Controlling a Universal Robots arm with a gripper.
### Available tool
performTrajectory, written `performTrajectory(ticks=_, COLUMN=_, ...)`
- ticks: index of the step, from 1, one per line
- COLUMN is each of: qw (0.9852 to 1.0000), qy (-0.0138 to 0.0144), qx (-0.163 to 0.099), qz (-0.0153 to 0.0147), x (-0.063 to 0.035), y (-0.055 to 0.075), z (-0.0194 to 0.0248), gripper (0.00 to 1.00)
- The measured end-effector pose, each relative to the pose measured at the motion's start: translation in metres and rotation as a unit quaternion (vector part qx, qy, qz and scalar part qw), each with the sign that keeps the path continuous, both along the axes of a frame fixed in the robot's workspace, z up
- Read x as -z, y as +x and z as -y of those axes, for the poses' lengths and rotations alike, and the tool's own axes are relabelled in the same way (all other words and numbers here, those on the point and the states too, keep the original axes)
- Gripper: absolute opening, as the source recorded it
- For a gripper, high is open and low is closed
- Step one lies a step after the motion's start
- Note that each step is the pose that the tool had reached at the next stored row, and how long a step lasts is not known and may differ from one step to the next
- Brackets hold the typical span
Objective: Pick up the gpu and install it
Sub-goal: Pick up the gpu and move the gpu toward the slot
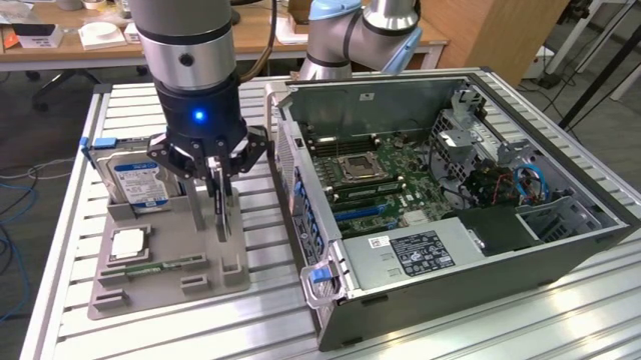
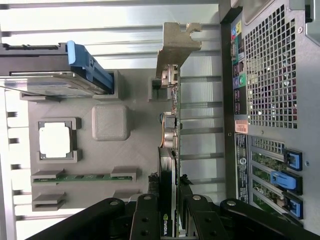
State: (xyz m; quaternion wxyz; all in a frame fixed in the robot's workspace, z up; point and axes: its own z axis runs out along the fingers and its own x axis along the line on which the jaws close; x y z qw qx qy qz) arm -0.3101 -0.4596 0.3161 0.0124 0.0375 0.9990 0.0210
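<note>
1. Exterior view first: the gripper [image 1: 222, 191] hangs straight down over the grey holder tray [image 1: 170, 274] on the slatted table [image 1: 260, 330], at the exterior view's left of the open computer case [image 1: 401, 300]
2. Its fingers are pinched onto the gpu [image 1: 224, 221], one each side of the thin dark card
3. That card is held upright, lower edge up in the air above the tray, just beside the case and outside it
4. Wrist view now: the gpu [image 2: 167, 165] runs edge-on away from the gripper [image 2: 169, 220], its silvery bracket [image 2: 175, 42] at the far end
5. Sharing the tray [image 2: 135, 150] are the hard drive [image 2: 50, 82], a square processor chip [image 2: 55, 140] and a green RAM stick [image 2: 85, 176], all apart from the card
6. Inside the case, the motherboard [image 1: 371, 172] lies exposed
</note>
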Motion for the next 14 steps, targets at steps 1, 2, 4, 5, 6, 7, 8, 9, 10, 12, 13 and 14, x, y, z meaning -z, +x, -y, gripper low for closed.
performTrajectory(ticks=1, qw=1.0000, qy=0.0000, qx=0.000, qz=0.0000, x=-0.0005, y=0.0000, z=0.0000, gripper=0.26)
performTrajectory(ticks=2, qw=1.0000, qy=0.0001, qx=0.000, qz=0.0001, x=-0.0009, y=0.0000, z=0.0000, gripper=0.26)
performTrajectory(ticks=4, qw=1.0000, qy=0.0001, qx=0.000, qz=0.0001, x=-0.0014, y=0.0000, z=0.0000, gripper=0.26)
performTrajectory(ticks=5, qw=1.0000, qy=0.0002, qx=0.000, qz=0.0002, x=-0.0014, y=0.0000, z=0.0000, gripper=0.26)
performTrajectory(ticks=6, qw=1.0000, qy=0.0001, qx=0.000, qz=0.0001, x=-0.0015, y=0.0000, z=0.0000, gripper=0.26)
performTrajectory(ticks=7, qw=1.0000, qy=0.0001, qx=0.000, qz=0.0001, x=-0.0015, y=0.0000, z=0.0000, gripper=0.26)
performTrajectory(ticks=8, qw=1.0000, qy=0.0001, qx=0.000, qz=0.0001, x=-0.0016, y=0.0000, z=0.0000, gripper=0.26)
performTrajectory(ticks=9, qw=1.0000, qy=0.0001, qx=0.000, qz=0.0000, x=-0.0019, y=0.0000, z=0.0000, gripper=0.26)
performTrajectory(ticks=10, qw=1.0000, qy=-0.0001, qx=0.000, qz=-0.0001, x=-0.0025, y=0.0000, z=0.0000, gripper=0.26)
performTrajectory(ticks=12, qw=1.0000, qy=0.0001, qx=0.000, qz=0.0001, x=-0.0037, y=0.0000, z=0.0000, gripper=0.26)
performTrajectory(ticks=13, qw=1.0000, qy=0.0001, qx=0.000, qz=0.0000, x=-0.0046, y=0.0000, z=0.0000, gripper=0.26)
performTrajectory(ticks=14, qw=1.0000, qy=0.0001, qx=0.000, qz=0.0001, x=-0.0055, y=0.0000, z=0.0000, gripper=0.26)
